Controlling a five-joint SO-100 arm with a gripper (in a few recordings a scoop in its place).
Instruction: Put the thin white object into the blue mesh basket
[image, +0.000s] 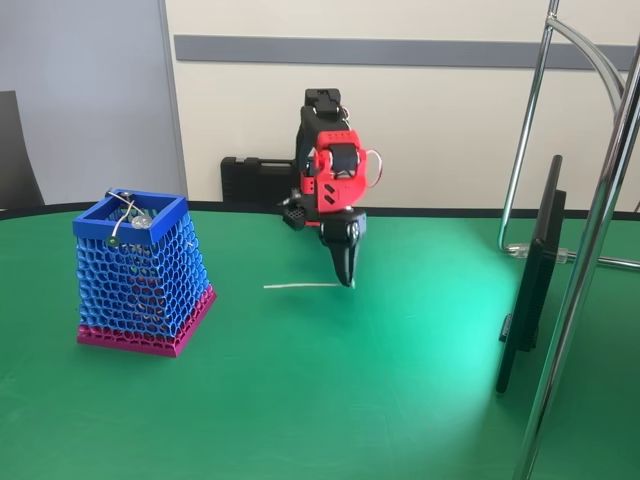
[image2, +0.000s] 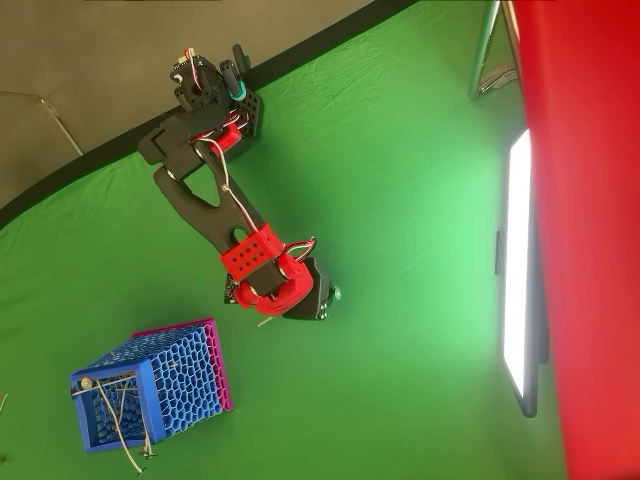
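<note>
The thin white object (image: 300, 286) lies level just above or on the green table, running left from my gripper's tips; a short bit of it (image2: 265, 321) pokes out beneath the gripper in the overhead view. My red and black gripper (image: 347, 281) points straight down, its fingers together on the stick's right end. From above, the gripper (image2: 322, 298) sits up and right of the basket. The blue mesh basket (image: 140, 275) with its magenta base band stands at the left, well apart from the gripper, and shows at the lower left (image2: 190, 375) in the overhead view.
A silvery wire piece (image: 128, 212) rests in the basket's mouth. A black monitor (image: 530, 280) on edge and chrome stand poles (image: 590, 250) occupy the right side. A black case (image: 255, 180) sits behind the arm at the table's back edge.
</note>
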